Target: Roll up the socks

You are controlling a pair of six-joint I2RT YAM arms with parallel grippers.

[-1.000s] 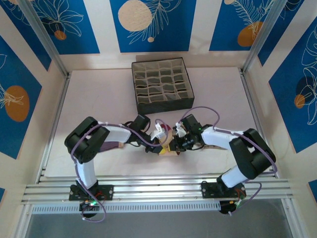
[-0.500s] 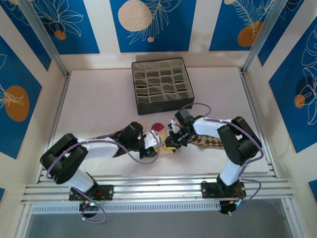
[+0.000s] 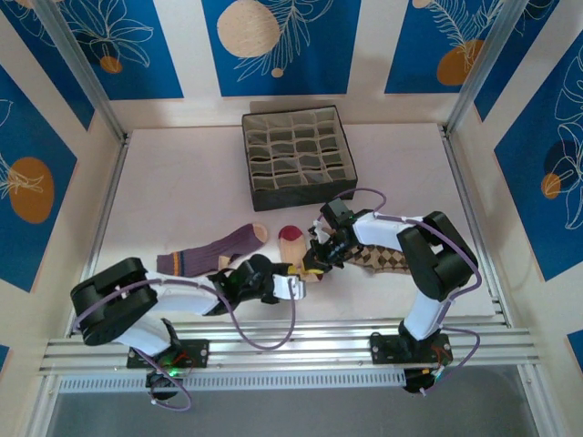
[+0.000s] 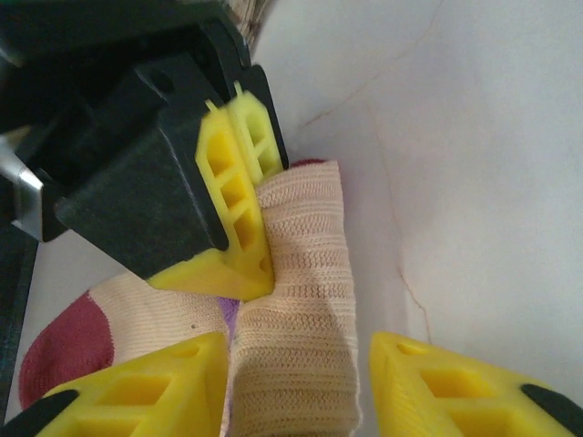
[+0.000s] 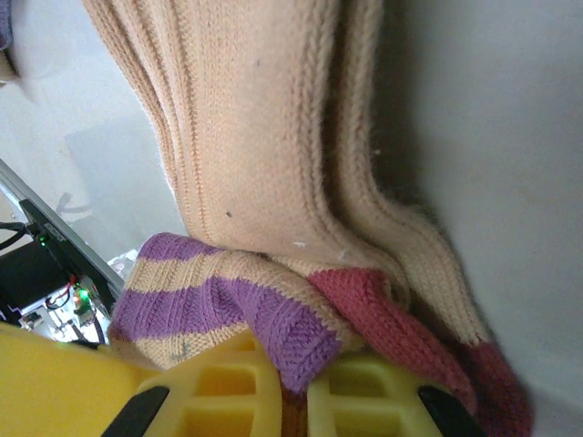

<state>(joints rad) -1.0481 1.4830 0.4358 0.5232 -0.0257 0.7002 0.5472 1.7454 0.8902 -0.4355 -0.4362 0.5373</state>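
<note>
Nearest us, the left pincer (image 4: 296, 350) is standing released, jaws either side of the partly folded beige sock (image 4: 296, 273) on the counter (image 3: 182, 182), gripping nothing. Just past it, the right pincer (image 5: 291, 391) is clamping that sock's striped cuff.

Risk we are flagging: with only one hold, the fold may spring open, or a right-hand pull may drag the sock askew.

Purple sock (image 3: 211, 251) and diamond sock (image 3: 381, 259) are lying unrolled alongside. The box (image 3: 305, 191) is sitting beyond.
</note>
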